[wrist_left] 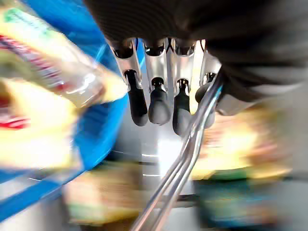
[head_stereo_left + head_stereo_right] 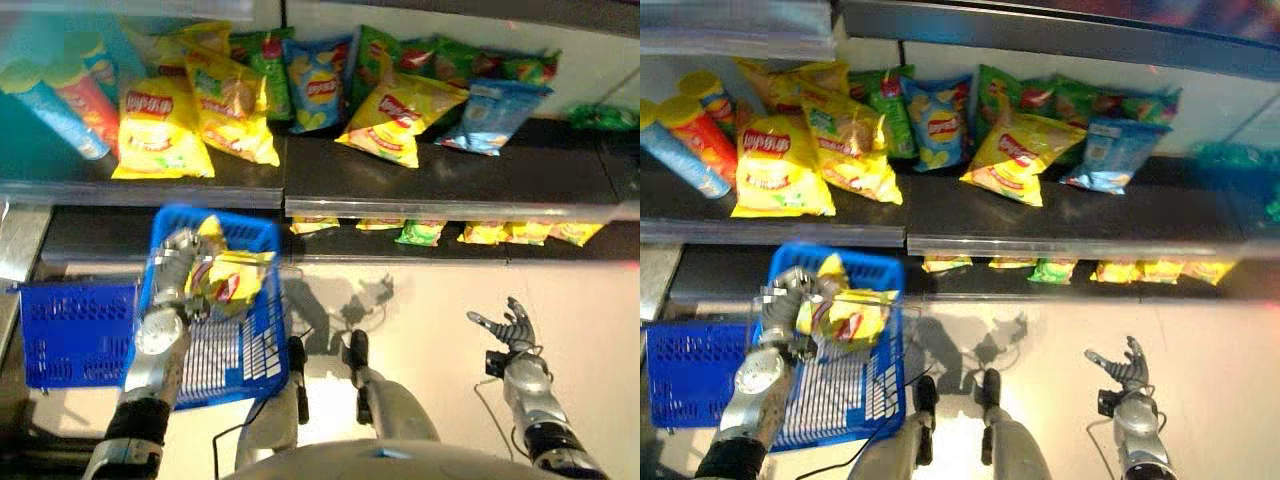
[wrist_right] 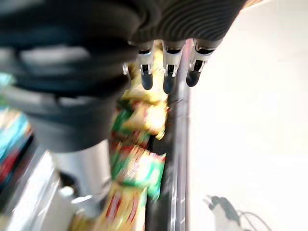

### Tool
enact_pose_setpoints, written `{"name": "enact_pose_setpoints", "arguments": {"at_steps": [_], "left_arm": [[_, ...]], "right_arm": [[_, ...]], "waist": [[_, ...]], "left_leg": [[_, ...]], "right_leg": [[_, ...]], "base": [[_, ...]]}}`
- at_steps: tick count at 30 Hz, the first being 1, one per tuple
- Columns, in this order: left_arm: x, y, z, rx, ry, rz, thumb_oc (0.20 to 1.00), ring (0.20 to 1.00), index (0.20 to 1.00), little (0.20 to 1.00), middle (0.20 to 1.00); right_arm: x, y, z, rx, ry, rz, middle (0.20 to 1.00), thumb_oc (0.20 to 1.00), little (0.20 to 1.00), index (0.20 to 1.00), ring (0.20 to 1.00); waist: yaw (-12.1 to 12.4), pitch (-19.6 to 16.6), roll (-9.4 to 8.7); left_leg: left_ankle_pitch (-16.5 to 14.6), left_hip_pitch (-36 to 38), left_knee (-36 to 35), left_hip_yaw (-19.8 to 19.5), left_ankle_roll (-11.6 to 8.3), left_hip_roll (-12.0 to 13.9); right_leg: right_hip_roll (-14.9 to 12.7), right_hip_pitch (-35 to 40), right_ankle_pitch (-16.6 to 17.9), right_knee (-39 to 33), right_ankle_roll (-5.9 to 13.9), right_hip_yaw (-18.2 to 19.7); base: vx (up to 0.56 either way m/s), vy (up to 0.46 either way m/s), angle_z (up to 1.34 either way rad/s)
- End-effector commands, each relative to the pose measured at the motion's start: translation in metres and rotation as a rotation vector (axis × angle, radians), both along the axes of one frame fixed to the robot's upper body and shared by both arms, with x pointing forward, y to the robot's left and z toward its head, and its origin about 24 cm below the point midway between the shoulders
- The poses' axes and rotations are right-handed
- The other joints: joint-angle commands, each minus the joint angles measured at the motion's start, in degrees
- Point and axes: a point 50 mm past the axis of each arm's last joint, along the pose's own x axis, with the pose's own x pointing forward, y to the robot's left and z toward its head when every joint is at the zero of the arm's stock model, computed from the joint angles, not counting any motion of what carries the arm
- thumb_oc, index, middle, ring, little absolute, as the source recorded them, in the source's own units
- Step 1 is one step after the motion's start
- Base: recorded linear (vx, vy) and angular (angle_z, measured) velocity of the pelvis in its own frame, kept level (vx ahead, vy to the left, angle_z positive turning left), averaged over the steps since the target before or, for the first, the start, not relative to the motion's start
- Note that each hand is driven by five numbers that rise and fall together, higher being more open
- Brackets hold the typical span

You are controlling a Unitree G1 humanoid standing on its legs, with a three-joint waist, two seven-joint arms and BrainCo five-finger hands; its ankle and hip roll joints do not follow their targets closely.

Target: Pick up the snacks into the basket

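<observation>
My left hand (image 2: pixel 172 268) carries a blue basket (image 2: pixel 262 352) below the shelf's front edge. In the left wrist view its fingers (image 1: pixel 159 103) curl round the basket's metal handle (image 1: pixel 190 159). Yellow snack bags (image 2: pixel 232 280) lie in the basket beside the hand. Low on the right, over the pale floor, my right hand (image 2: pixel 515 330) is open with spread fingers (image 3: pixel 166 79) and holds nothing. More snacks lie on the dark shelf (image 2: pixel 420 180): a yellow bag (image 2: pixel 158 130) at the left, another yellow bag (image 2: pixel 400 118) in the middle and a blue bag (image 2: pixel 490 112) to the right.
Green and blue bags (image 2: pixel 315 80) lean at the shelf's back, and snack tubes (image 2: pixel 60 100) lie at its far left. Several small bags (image 2: pixel 420 232) line the lower shelf. A second blue basket (image 2: pixel 70 330) stands to the left of the carried one.
</observation>
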Motion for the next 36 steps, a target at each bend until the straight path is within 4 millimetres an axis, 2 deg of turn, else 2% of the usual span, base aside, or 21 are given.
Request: {"name": "enact_pose_setpoints", "arguments": {"at_steps": [1, 2, 3, 5, 7, 8, 13, 15, 18, 19, 21, 22, 24, 25, 27, 28, 31, 32, 34, 35, 36], "left_arm": [[-0.053, 0.004, -0.048, 0.225, 0.350, -0.086, 0.200, 0.200, 0.200, 0.200, 0.200], [-0.053, 0.004, -0.048, 0.225, 0.350, -0.086, 0.200, 0.200, 0.200, 0.200, 0.200], [-0.068, 0.001, -0.064, 0.196, 0.446, -0.045, 0.200, 0.200, 0.200, 0.200, 0.200], [-0.082, -0.001, -0.077, 0.167, 0.545, -0.003, 0.200, 0.200, 0.200, 0.200, 0.200], [-0.090, -0.001, -0.082, 0.167, 0.597, 0.012, 0.200, 0.200, 0.200, 0.200, 0.200], [-0.094, -0.002, -0.087, 0.168, 0.650, 0.003, 0.200, 0.200, 0.200, 0.200, 0.200], [-0.097, 0.000, -0.088, 0.180, 0.683, -0.020, 0.200, 0.200, 0.200, 0.200, 0.200], [-0.104, 0.002, -0.089, 0.136, 0.693, 0.011, 0.200, 0.200, 0.200, 0.200, 0.200], [-0.099, 0.000, -0.088, 0.121, 0.667, 0.020, 0.200, 0.200, 0.200, 0.200, 0.200], [-0.096, -0.002, -0.087, 0.106, 0.649, 0.032, 0.200, 0.200, 0.200, 0.200, 0.200], [-0.096, -0.017, -0.091, 0.033, 0.614, 0.048, 0.200, 0.200, 0.200, 0.200, 0.200], [-0.101, -0.024, -0.095, 0.020, 0.638, 0.045, 0.200, 0.200, 0.200, 0.200, 0.200], [-0.102, -0.026, -0.096, 0.025, 0.641, 0.045, 0.200, 0.200, 0.200, 0.200, 0.200], [-0.109, -0.031, -0.100, 0.008, 0.662, 0.047, 0.200, 0.200, 0.200, 0.200, 0.200], [-0.112, -0.038, -0.103, -0.009, 0.672, 0.044, 0.200, 0.200, 0.200, 0.200, 0.200], [-0.112, -0.038, -0.103, -0.009, 0.672, 0.044, 0.200, 0.200, 0.200, 0.200, 0.200], [-0.126, -0.033, -0.106, -0.013, 0.712, 0.085, 0.200, 0.200, 0.200, 0.200, 0.200], [-0.133, -0.026, -0.106, 0.008, 0.732, 0.087, 0.200, 0.200, 0.200, 0.200, 0.200], [-0.131, -0.024, -0.105, 0.018, 0.726, 0.073, 0.200, 0.200, 0.200, 0.200, 0.200], [-0.128, -0.022, -0.104, 0.025, 0.724, 0.072, 0.200, 0.200, 0.200, 0.200, 0.200], [-0.120, -0.018, -0.099, 0.043, 0.693, 0.061, 0.200, 0.200, 0.200, 0.200, 0.200]], "right_arm": [[-0.024, -0.020, -0.008, -0.019, 0.079, -0.145, 1.000, 1.000, 1.000, 1.000, 1.000], [-0.024, -0.020, -0.008, -0.019, 0.079, -0.145, 1.000, 1.000, 1.000, 1.000, 1.000], [-0.040, -0.020, -0.020, -0.003, 0.191, -0.170, 1.000, 1.000, 1.000, 1.000, 1.000], [-0.053, -0.016, -0.029, 0.022, 0.276, -0.182, 1.000, 1.000, 1.000, 1.000, 1.000], [-0.057, -0.014, -0.033, 0.024, 0.312, -0.170, 1.000, 1.000, 1.000, 1.000, 1.000], [-0.071, -0.015, -0.038, 0.049, 0.358, -0.191, 1.000, 1.000, 1.000, 1.000, 1.000], [-0.080, -0.010, -0.042, 0.080, 0.383, -0.165, 1.000, 1.000, 1.000, 1.000, 1.000], [-0.087, -0.007, -0.046, 0.099, 0.412, -0.140, 1.000, 1.000, 1.000, 1.000, 1.000], [-0.086, -0.010, -0.044, 0.107, 0.388, -0.160, 1.000, 1.000, 1.000, 1.000, 1.000], [-0.081, -0.013, -0.041, 0.102, 0.368, -0.166, 1.000, 1.000, 1.000, 1.000, 1.000], [-0.069, -0.021, -0.034, 0.081, 0.330, -0.171, 1.000, 1.000, 1.000, 1.000, 1.000], [-0.061, -0.019, -0.032, 0.081, 0.303, -0.167, 1.000, 1.000, 1.000, 1.000, 1.000], [-0.057, -0.019, -0.031, 0.080, 0.283, -0.170, 1.000, 1.000, 1.000, 1.000, 1.000], [-0.050, -0.018, -0.029, 0.077, 0.264, -0.171, 1.000, 1.000, 1.000, 1.000, 1.000], [-0.037, -0.015, -0.025, 0.066, 0.236, -0.140, 1.000, 1.000, 1.000, 1.000, 1.000], [-0.037, -0.015, -0.025, 0.066, 0.236, -0.140, 1.000, 1.000, 1.000, 1.000, 1.000], [-0.033, -0.005, -0.028, 0.077, 0.243, -0.096, 1.000, 1.000, 1.000, 1.000, 1.000], [-0.039, 0.003, -0.034, 0.084, 0.286, -0.033, 1.000, 1.000, 1.000, 1.000, 1.000], [-0.046, 0.004, -0.037, 0.090, 0.320, -0.020, 1.000, 1.000, 1.000, 1.000, 1.000], [-0.049, 0.003, -0.038, 0.085, 0.333, -0.015, 1.000, 1.000, 1.000, 1.000, 1.000], [-0.051, -0.004, -0.037, 0.057, 0.368, 0.015, 1.000, 1.000, 1.000, 1.000, 1.000]], "waist": [[1.8, -1.3, -1.26], [1.8, -1.3, -1.26], [2.7, -2.0, -1.40], [3.1, -3.3, -2.22], [2.7, -4.0, -2.56], [0.7, -4.5, -2.02], [-1.9, -5.1, -0.56], [-3.6, -5.3, -1.07], [-3.6, -4.1, -1.60], [-3.1, -3.5, -1.84], [-1.1, -2.9, -1.32], [-0.2, -3.2, -0.58], [-0.1, -3.9, -0.30], [0.4, -4.7, 1.52], [2.8, -5.1, 2.11], [3.0, -5.1, 2.16], [5.3, -5.7, 0.50], [5.9, -7.1, -0.92], [5.9, -7.9, -2.32], [5.5, -8.3, -3.36], [5.5, -7.2, -3.51]], "left_leg": [[-3.6, -0.8, 0.5, -5.5, -5.21, -0.1], [-3.6, -0.8, 0.5, -5.5, -5.21, -0.1], [-3.6, 0.4, 0.2, -3.6, -5.91, 1.0], [-3.7, 1.4, -0.4, -1.4, -6.74, 1.8], [-3.3, 2.2, -1.2, -0.1, -7.12, 2.4], [-2.4, 3.2, -1.8, 0.7, -7.72, 3.9], [-1.5, 6.7, -3.0, 2.3, -8.91, 7.1], [-3.9, 7.5, 5.4, 3.2, -8.86, 11.3], [-3.0, 6.0, 14.5, 0.0, -7.76, 13.3], [-1.4, 3.0, 18.5, -2.2, -6.79, 12.5], [-6.4, -1.5, 24.5, -13.6, -4.71, -1.8], [-9.3, -5.1, 23.5, -15.0, -4.30, -7.3], [-8.3, -7.3, 20.4, -13.2, -4.24, -7.0], [-3.6, -10.4, 14.1, -11.0, -4.94, -6.9], [-0.1, -13.0, 2.9, -12.4, -5.79, -9.9], [0.2, -12.9, 2.5, -12.3, -5.82, -9.7], [2.7, -17.6, -0.3, -11.9, -7.38, -7.7], [5.5, -15.2, 1.6, -12.0, -5.51, -6.8], [5.5, -14.5, 1.9, -12.5, -4.92, -7.2], [4.8, -13.4, 2.1, -12.2, -4.65, -7.1], [2.0, -9.6, 3.7, -12.7, -3.93, -6.9]], "right_leg": [[-4.2, 3.6, 3.3, -2.4, 3.55, -0.8], [-4.2, 3.6, 3.3, -2.4, 3.55, -0.8], [-5.7, 5.2, 3.6, -2.9, 3.98, -5.6], [-6.0, 6.7, 3.0, -4.4, 4.56, -10.1], [-5.8, 6.3, 2.6, -4.3, 4.62, -10.1], [-4.9, 5.1, 0.8, -1.4, 4.00, -6.4], [-1.5, 3.5, -4.7, 4.9, 2.04, -3.3], [2.4, 3.8, -7.6, 7.2, -0.32, -1.0], [5.0, 6.0, -9.5, 8.5, -2.10, 1.0], [5.3, 5.4, -8.1, 8.5, -3.46, 1.2], [6.5, 6.7, -8.0, 7.4, -4.15, 5.2], [7.3, 8.7, -8.5, 6.6, -3.89, 8.4], [7.7, 10.0, -8.4, 5.0, -3.51, 10.2], [9.7, 12.6, -8.6, 2.7, -3.88, 11.4], [11.2, 17.7, -9.0, -0.8, -3.26, 15.7], [11.3, 17.6, -8.8, -0.9, -3.25, 16.0], [8.5, 24.2, -11.1, -3.1, -1.19, 20.7], [7.4, 24.6, -10.4, -1.3, -0.66, 20.9], [7.0, 22.8, -8.2, 2.5, 0.67, 20.3], [7.3, 20.7, -3.6, 8.2, 2.78, 19.5], [7.6, 13.7, 10.2, 23.9, 7.07, 16.6]], "base": [[-0.01, -0.064, -0.71], [0.02, -0.117, -0.78], [0.01, -0.082, -0.61], [0.07, -0.187, -0.67], [0.10, -0.224, -1.22], [0.08, -0.177, -1.06], [0.16, -0.314, -0.37], [0.23, -0.507, -0.58], [0.19, -0.397, -0.58], [0.05, -0.418, -0.63], [0.20, -0.253, -0.92], [0.30, -0.152, -1.20], [0.38, -0.151, -1.16], [0.62, -0.147, -1.08], [0.53, -0.053, -1.24], [0.42, 0.001, -0.92], [0.70, 0.078, -0.92], [0.65, 0.079, -1.86], [0.52, 0.027, -1.79], [0.61, -0.006, -0.93], [0.60, -0.008, -0.55]]}}
